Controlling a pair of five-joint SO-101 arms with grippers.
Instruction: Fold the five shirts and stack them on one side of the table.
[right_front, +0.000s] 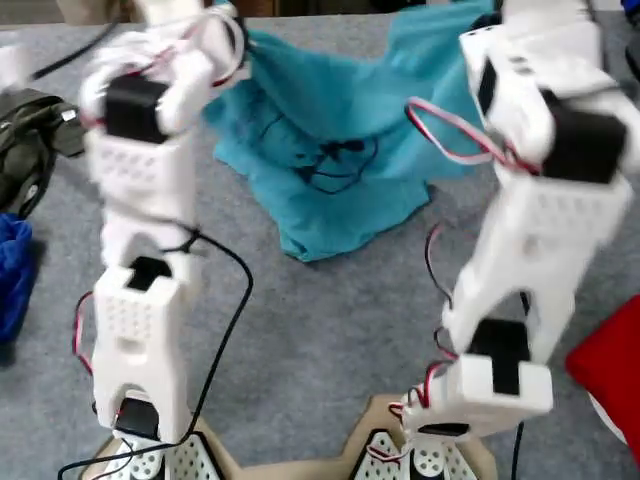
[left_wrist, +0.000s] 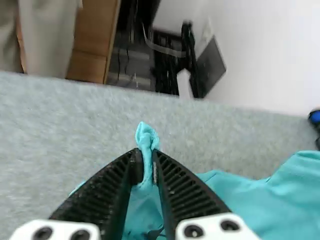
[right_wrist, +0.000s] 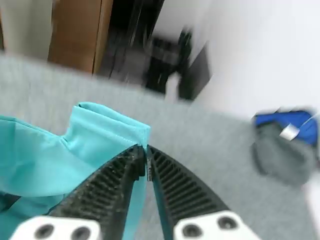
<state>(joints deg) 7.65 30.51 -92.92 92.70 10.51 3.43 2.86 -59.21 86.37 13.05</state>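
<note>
A teal shirt (right_front: 340, 150) with a black line drawing hangs lifted over the far middle of the grey table (right_front: 330, 330), its lower part bunched on the cloth surface. My left gripper (left_wrist: 145, 157) is shut on a pinched tuft of the teal shirt (left_wrist: 146, 137). My right gripper (right_wrist: 146, 156) is shut on the hem of a teal shirt (right_wrist: 107, 127) corner. In the high view the left arm (right_front: 150, 130) holds the shirt's left top edge and the right arm (right_front: 540, 110) its right top edge.
A dark olive garment (right_front: 25, 135) and a blue garment (right_front: 12, 265) lie at the table's left edge. A red garment (right_front: 612, 365) lies at the right edge. A grey and blue bundle (right_wrist: 285, 140) sits far off. Black cables cross the near table.
</note>
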